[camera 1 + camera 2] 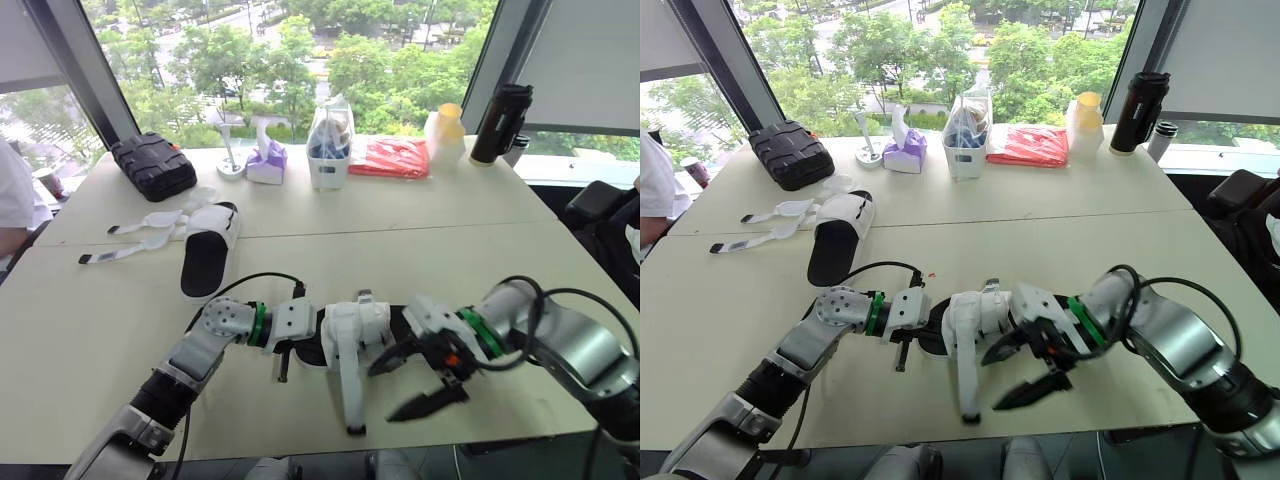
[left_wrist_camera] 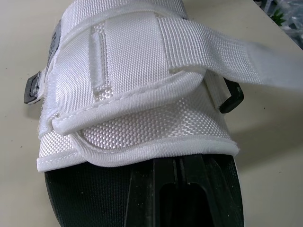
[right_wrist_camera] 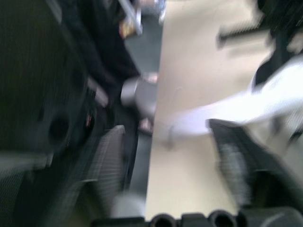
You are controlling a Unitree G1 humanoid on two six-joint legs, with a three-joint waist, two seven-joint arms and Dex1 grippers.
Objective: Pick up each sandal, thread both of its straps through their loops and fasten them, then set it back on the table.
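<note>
A sandal (image 1: 352, 330) with a white upper and black sole lies near the table's front edge. One long white strap (image 1: 351, 400) trails loose from it toward the edge. My left gripper (image 1: 298, 350) is shut on the sandal's toe end, and in the left wrist view a black finger (image 2: 184, 189) lies on the insole below the white upper (image 2: 137, 94). My right gripper (image 1: 410, 380) stands open just right of the sandal, its fingers spread with nothing between them. A second sandal (image 1: 210, 250) lies at the left, its two straps (image 1: 140, 232) spread loose on the table.
Along the far edge stand a black case (image 1: 152, 165), a tissue box (image 1: 267, 162), a clear bag of items (image 1: 328, 150), a red packet (image 1: 390, 157), a yellow-capped bottle (image 1: 445, 135) and a black flask (image 1: 500, 122). A person's sleeve (image 1: 15, 200) is at the left.
</note>
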